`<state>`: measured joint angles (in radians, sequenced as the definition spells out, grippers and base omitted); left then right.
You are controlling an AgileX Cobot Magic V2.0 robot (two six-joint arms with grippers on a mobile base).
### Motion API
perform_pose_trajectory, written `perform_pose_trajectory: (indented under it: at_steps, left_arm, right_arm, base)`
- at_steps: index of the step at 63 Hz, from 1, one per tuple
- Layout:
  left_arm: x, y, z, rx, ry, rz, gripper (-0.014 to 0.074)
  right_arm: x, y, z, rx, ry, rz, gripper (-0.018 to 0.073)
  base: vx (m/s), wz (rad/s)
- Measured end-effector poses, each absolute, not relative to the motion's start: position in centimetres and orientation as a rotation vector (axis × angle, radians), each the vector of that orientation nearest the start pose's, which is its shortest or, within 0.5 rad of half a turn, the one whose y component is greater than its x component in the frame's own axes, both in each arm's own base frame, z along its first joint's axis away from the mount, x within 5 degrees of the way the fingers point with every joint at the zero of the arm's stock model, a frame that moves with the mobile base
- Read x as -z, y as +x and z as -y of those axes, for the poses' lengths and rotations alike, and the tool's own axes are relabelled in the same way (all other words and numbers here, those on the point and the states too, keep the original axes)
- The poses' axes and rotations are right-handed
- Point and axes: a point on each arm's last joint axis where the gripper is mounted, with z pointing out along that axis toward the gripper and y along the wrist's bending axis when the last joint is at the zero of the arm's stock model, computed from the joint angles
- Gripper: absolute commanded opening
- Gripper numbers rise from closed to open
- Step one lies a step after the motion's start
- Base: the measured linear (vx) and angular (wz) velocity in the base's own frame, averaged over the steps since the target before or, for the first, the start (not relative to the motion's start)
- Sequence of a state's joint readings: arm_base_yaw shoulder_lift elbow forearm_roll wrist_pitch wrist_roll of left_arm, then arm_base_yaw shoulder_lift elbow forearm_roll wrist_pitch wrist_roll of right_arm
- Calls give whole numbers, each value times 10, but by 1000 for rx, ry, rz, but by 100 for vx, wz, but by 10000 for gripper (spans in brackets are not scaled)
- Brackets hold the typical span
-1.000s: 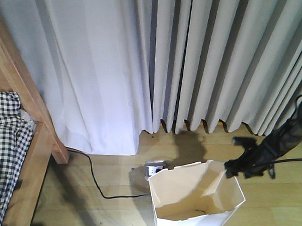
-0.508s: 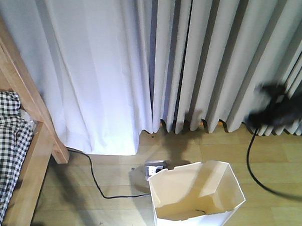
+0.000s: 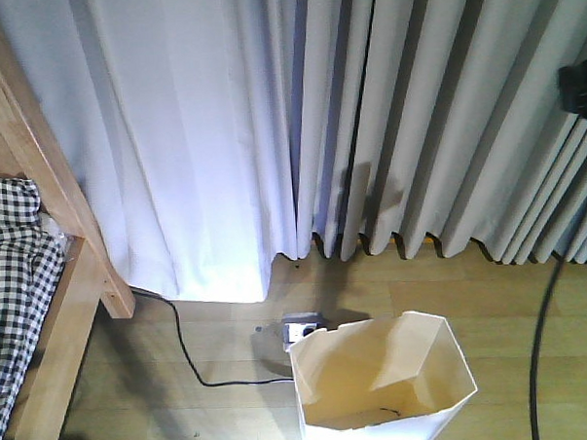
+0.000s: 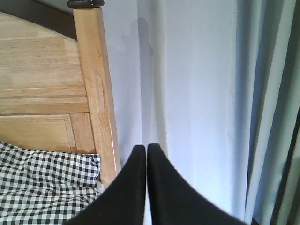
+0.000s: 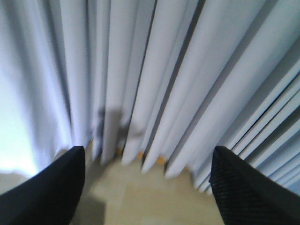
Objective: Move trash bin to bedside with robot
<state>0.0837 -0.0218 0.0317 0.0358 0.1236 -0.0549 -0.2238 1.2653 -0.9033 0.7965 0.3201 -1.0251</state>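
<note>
the bed [image 3: 44, 319], with a wooden frame and checked bedding, sits at the left edge. a black cord [image 3: 187, 356] runs across the wooden floor [image 3: 185, 420] toward a power strip [image 3: 300, 328]. the white trash bin [image 3: 383, 391] stands just right of it, below the curtain [image 3: 367, 119]. the left gripper [image 4: 146, 150] has fingers pressed together; the right gripper [image 5: 145, 161] has fingers spread wide, holding nothing.

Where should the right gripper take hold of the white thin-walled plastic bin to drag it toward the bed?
Probably the white plastic bin's thin upright rim wall on its right side, coming down from above: the top is open and that side faces the open right gripper. One finger inside, one outside. The wooden bed frame lies to the left.
</note>
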Motion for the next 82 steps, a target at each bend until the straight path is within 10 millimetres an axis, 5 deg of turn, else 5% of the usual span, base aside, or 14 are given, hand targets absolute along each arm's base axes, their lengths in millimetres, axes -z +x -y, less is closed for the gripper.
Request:
perform_pose_trajectory:
  at_steps: [21, 38, 53, 60, 74, 82]
  left_arm:
    - [-192, 56, -5, -53, -87, -1615, -6]
    - [-192, 56, -5, -53, -87, -1615, -6]
    - [-192, 56, -5, -53, -87, -1615, -6]
    - [-192, 56, -5, -53, -87, -1615, -6]
    - [-192, 56, -5, -53, -87, -1615, -6]
    - [-192, 56, -5, -53, -87, -1615, -6]
  right_arm:
    - [-349, 185, 21, 53, -41, -1779, 524]
    - [-334, 122, -5, 47, -194, -1646, 524]
    - [-293, 85, -6, 57, -153, -1595, 509]
    - [-281, 77, -8, 50, -175, -1594, 412]
    - [-278, 68, -8, 68, -167, -1543, -16]
    - [-279, 67, -8, 70, -164, -1536, -11]
  base:
    - [0, 0]
    - [0, 0]
    - [0, 0]
    - [0, 0]
    - [0, 0]
    - [0, 0]
